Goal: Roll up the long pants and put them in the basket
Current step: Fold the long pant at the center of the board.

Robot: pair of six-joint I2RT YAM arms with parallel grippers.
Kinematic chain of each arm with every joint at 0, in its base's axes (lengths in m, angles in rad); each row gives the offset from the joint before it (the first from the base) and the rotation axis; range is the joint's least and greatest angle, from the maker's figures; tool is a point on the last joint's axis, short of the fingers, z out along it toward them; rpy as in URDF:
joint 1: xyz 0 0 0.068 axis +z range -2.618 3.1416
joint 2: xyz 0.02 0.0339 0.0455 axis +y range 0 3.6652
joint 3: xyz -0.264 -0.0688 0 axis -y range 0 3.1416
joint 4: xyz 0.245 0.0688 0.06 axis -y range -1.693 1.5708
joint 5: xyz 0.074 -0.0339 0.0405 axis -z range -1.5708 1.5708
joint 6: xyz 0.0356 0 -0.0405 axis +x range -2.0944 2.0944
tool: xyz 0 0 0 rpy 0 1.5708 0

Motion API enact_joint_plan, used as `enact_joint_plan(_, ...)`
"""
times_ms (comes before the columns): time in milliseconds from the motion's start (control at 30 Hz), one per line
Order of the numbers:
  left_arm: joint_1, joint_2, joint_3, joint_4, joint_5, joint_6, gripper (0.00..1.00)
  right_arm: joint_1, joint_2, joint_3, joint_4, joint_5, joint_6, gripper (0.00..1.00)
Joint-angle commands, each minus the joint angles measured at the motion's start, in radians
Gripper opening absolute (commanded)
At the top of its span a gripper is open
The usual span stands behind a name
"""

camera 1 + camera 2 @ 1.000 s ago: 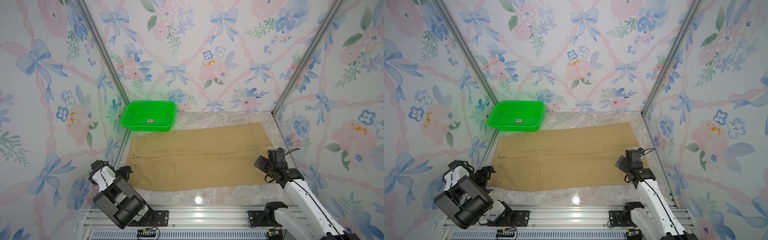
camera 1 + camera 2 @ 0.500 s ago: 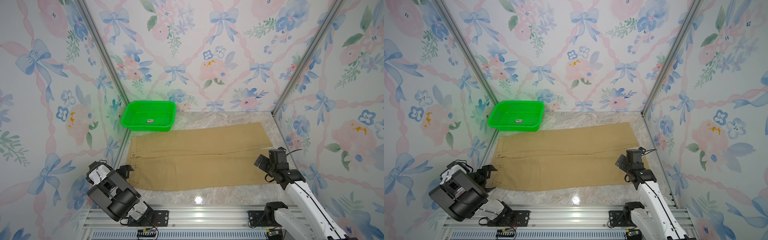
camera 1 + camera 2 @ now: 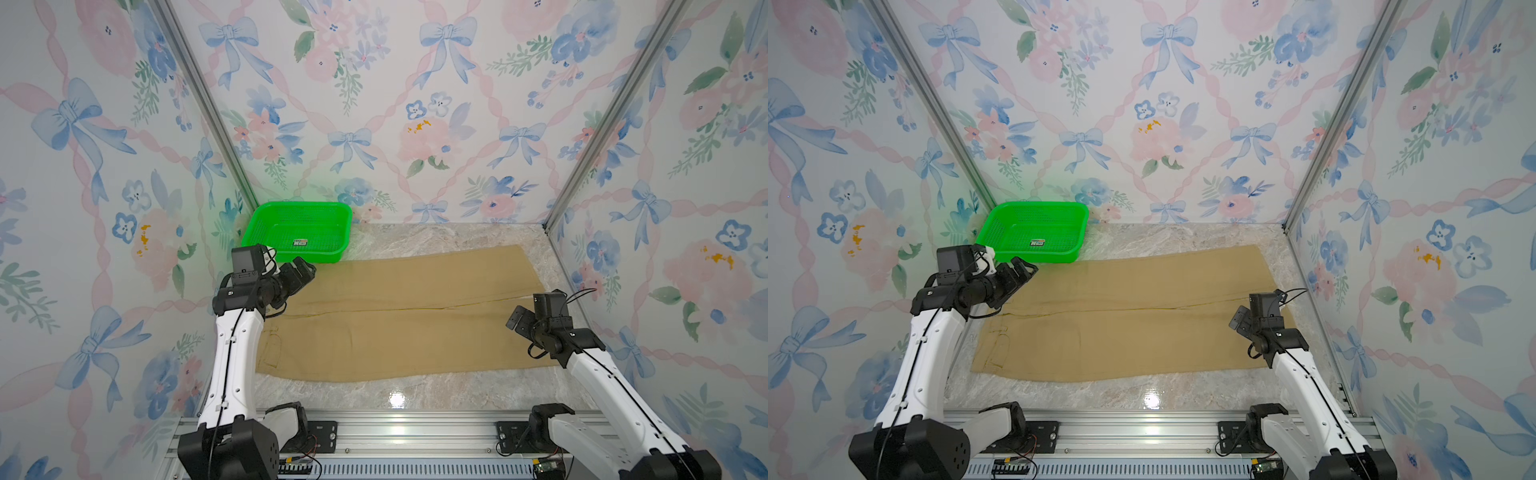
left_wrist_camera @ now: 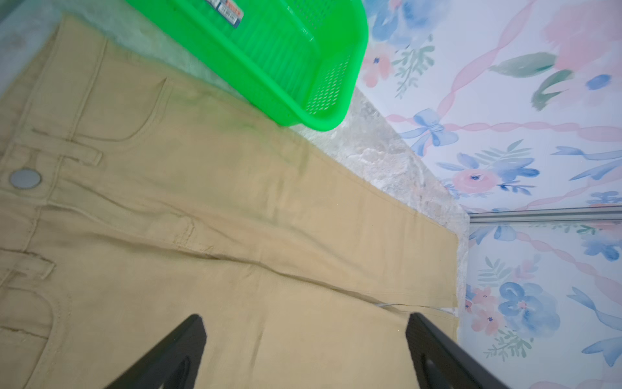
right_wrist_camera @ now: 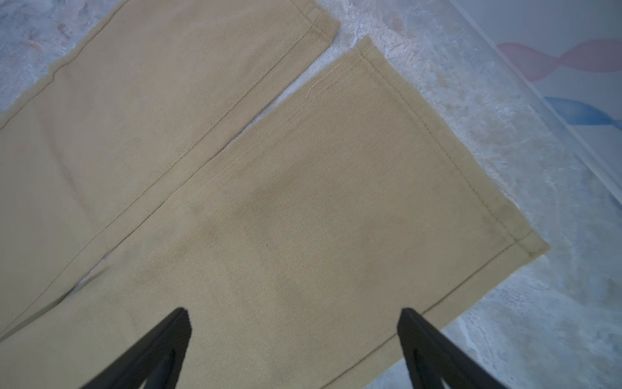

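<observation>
Long pants [image 3: 399,316] lie flat. Left gripper [image 4: 304,318] hovers above the waist end, right gripper [image 5: 293,311] above the hems; both gape wide, holding nothing.

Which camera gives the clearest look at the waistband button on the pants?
The left wrist view. The round grey button shows close up on the waistband of the long pants, beside a belt loop. In both top views the pants look small and the button cannot be made out. The right wrist view shows only the leg hems.
</observation>
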Motion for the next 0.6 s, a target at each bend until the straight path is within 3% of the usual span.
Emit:
enact_joint_plan(0,0.006,0.035,0.018,0.051,0.049,-0.007,0.43,0.019,0.017,0.043,0.002,0.003,-0.011,1.0)
enact_joint_plan(33,0.005,0.049,0.033,0.033,0.039,-0.02,0.99,0.024,0.019,0.047,0.006,0.003,-0.007,1.0)
enact_joint_plan(100,0.005,0.09,0.081,-0.031,0.045,0.028,0.99,0.032,0.022,0.047,0.012,0.002,-0.002,1.0)
enact_joint_plan(133,0.004,0.105,0.086,-0.027,0.104,0.063,0.56,0.033,0.022,0.047,0.014,0.003,0.0,1.0)
enact_joint_plan(167,0.005,0.12,0.091,-0.04,0.123,0.072,0.01,0.033,0.022,0.046,0.014,0.004,0.002,1.0)
enact_joint_plan(333,0.004,0.097,0.074,-0.012,0.133,0.041,0.0,0.033,0.011,0.039,0.019,0.012,0.008,1.0)
enact_joint_plan(367,0.004,0.097,0.078,-0.014,0.152,0.036,0.26,0.033,0.01,0.038,0.019,0.013,0.01,1.0)
enact_joint_plan(400,0.003,0.1,0.08,-0.009,0.167,0.01,0.94,0.033,0.009,0.036,0.022,0.013,0.009,1.0)
enact_joint_plan(433,0.003,0.105,0.08,0.008,0.219,-0.004,0.99,0.033,0.009,0.034,0.023,0.015,0.007,1.0)
enact_joint_plan(500,-0.014,0.117,0.081,0.044,0.326,0.0,0.98,0.033,0.012,0.034,0.021,0.018,0.003,1.0)
enact_joint_plan(567,-0.016,0.147,0.078,0.116,0.476,-0.016,0.0,0.033,0.016,0.035,0.02,0.016,0.001,1.0)
